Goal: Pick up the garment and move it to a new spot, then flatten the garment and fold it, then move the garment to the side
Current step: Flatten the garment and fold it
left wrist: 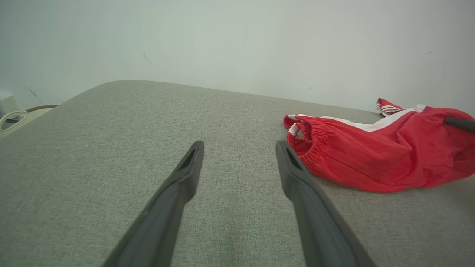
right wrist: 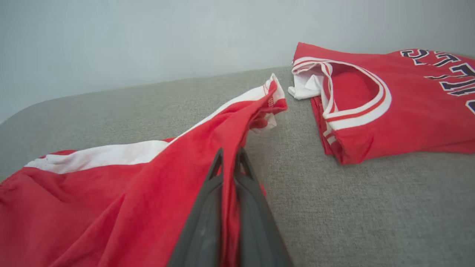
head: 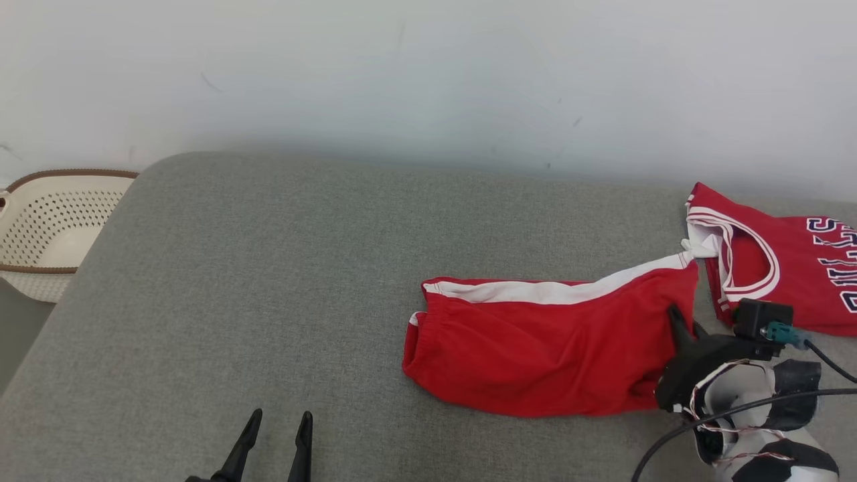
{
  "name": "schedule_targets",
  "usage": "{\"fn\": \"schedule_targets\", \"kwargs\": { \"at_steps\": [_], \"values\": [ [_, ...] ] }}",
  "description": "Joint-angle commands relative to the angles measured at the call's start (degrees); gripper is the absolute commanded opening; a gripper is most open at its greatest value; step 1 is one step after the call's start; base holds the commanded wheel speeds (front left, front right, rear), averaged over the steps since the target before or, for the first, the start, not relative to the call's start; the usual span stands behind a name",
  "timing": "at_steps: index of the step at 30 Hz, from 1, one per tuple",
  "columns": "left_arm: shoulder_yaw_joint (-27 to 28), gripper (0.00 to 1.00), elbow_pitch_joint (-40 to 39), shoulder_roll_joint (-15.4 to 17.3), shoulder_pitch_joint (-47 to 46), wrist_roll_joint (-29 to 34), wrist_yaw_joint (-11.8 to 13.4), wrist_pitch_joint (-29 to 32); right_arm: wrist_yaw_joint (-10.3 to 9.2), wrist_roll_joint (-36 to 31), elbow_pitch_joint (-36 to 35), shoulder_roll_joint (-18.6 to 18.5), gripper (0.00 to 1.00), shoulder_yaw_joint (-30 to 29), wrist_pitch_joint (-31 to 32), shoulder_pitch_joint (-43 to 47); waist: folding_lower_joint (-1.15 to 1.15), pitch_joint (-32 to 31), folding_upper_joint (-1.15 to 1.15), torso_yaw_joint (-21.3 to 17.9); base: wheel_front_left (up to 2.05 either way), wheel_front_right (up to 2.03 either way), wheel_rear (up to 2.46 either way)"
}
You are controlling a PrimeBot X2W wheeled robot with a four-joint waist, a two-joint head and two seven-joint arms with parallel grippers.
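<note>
Two red garments lie on the grey cloth-covered counter [head: 268, 268]. The one I am working on is the pair of red shorts [head: 535, 348], right of centre. Its far leg corner is just beside the red lettered jersey [head: 790, 268] at the right edge, and the right wrist view shows a narrow gap between them.

My right fingers [head: 675, 320] are clenched on the leg-end edge of the shorts, the side nearest the jersey. In the right wrist view a fold of red cloth runs up between the two fingers [right wrist: 207, 207], pinched tight. I judge this edge suits the grasp because it is the part closest to my right arm. It also gives enough fabric to lift the shorts and carry them left onto bare counter, away from the jersey.

My left fingers [head: 242, 442] are released, spread wide and grasping nothing, low over the bare counter at the near left and well apart from the shorts. I read that as a waiting position, ready to take the waistband end.

The shorts look soft and limp, roughly flat but rumpled. A white side stripe runs along the far edge, and the gathered elastic waistband [left wrist: 315, 144] gapes slightly at the left end. The pinched cloth rises into a ridge.

A cream perforated basket [head: 47, 227] sits beyond the counter's left end.
</note>
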Motion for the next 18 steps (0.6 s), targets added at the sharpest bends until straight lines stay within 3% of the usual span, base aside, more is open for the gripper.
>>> {"fn": "schedule_targets", "kwargs": {
  "at_steps": [1, 12, 18],
  "values": [
    [-0.24, 1.00, 0.05, 0.02, 0.23, 0.15, -0.10, -0.27, -0.04, 1.81, -2.64, 1.03, 0.00, 1.40, 0.76, -0.33, 0.00, -0.08, 0.00, 0.42, 0.00, 0.00, 0.00],
    [-2.07, 1.00, 0.42, -0.38, -1.49, -0.20, -0.24, -0.27, -0.04, 9.62, -16.57, 5.55, 0.00, 7.46, 6.62, 1.54, 0.00, 0.92, 0.00, 3.57, 0.00, 0.00, 0.00],
    [-4.16, 1.00, 1.00, -0.70, -3.05, -0.63, -0.27, -0.27, -0.04, 11.05, -17.97, 7.88, 0.00, 9.26, 9.84, 0.91, 0.00, 2.16, 0.00, 5.82, 0.00, 0.00, 0.00]
  ]
}}
